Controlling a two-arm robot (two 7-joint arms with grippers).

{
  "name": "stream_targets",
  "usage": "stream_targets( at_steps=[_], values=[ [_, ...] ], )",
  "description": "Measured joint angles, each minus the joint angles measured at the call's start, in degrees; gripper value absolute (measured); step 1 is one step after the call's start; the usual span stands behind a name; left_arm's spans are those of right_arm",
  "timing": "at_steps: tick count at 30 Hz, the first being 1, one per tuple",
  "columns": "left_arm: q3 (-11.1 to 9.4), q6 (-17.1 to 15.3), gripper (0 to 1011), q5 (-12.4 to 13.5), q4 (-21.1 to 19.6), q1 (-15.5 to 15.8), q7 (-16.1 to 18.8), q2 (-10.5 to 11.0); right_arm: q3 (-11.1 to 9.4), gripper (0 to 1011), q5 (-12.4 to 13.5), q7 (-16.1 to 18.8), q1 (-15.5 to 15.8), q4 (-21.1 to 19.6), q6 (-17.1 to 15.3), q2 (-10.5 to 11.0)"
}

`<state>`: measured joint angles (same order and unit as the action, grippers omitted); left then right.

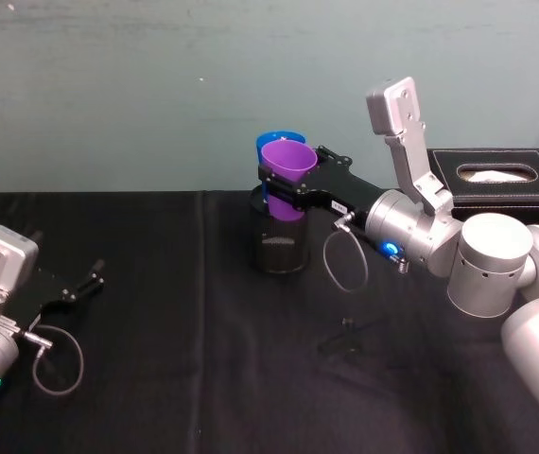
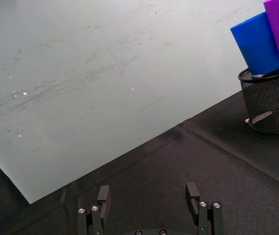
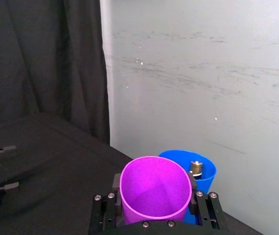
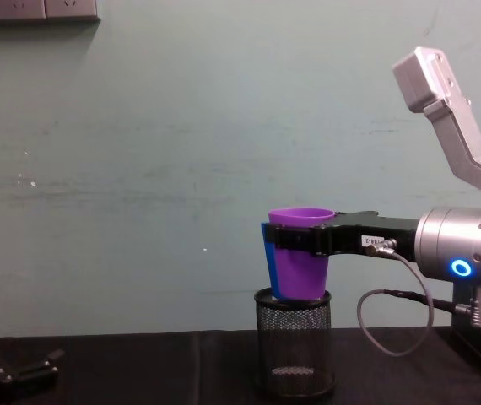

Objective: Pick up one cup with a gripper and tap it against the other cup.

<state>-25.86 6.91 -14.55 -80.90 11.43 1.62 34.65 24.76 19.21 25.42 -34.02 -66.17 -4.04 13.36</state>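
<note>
The other cup [image 1: 270, 142] stands in the mesh holder [image 1: 279, 248]. The held cup [image 1: 288, 159], in the right gripper [image 1: 283, 186], sits just before it, above the holder.

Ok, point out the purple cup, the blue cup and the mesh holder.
purple cup [image 1: 288, 159], head view, upper wall.
blue cup [image 2: 257, 44], left wrist view, side wall.
mesh holder [image 4: 294, 337], chest view, front wall.

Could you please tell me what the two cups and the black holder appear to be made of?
The purple cup looks like smooth plastic: uniform colour, a soft sheen and a thin, even rim. The blue cup has the same look, so it is probably the same plastic. The black holder appears to be wire mesh, since the background shows through its fine grid. It is likely coated metal, though that is a guess.
</note>
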Motion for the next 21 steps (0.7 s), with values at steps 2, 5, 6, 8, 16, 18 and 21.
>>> stream_targets(
  at_steps=[2, 5, 6, 8, 16, 18, 21],
  values=[
    [0.00, 0.00, 1000, 0.00, 0.00, 0.00, 0.00, 0.00, 0.00, 734, 0.00, 0.00, 0.00, 0.00, 0.00, 0.00],
    [0.00, 0.00, 1000, 0.00, 0.00, 0.00, 0.00, 0.00, 0.00, 735, 0.00, 0.00, 0.00, 0.00, 0.00, 0.00],
    [0.00, 0.00, 1000, 0.00, 0.00, 0.00, 0.00, 0.00, 0.00, 734, 0.00, 0.00, 0.00, 0.00, 0.00, 0.00],
    [0.00, 0.00, 1000, 0.00, 0.00, 0.00, 0.00, 0.00, 0.00, 734, 0.00, 0.00, 0.00, 0.00, 0.00, 0.00],
    [0.00, 0.00, 1000, 0.00, 0.00, 0.00, 0.00, 0.00, 0.00, 734, 0.01, 0.00, 0.00, 0.00, 0.00, 0.00],
    [0.00, 0.00, 1000, 0.00, 0.00, 0.00, 0.00, 0.00, 0.00, 734, 0.01, 0.00, 0.00, 0.00, 0.00, 0.00],
    [0.00, 0.00, 1000, 0.00, 0.00, 0.00, 0.00, 0.00, 0.00, 734, 0.01, 0.00, 0.00, 0.00, 0.00, 0.00]
  ],
)
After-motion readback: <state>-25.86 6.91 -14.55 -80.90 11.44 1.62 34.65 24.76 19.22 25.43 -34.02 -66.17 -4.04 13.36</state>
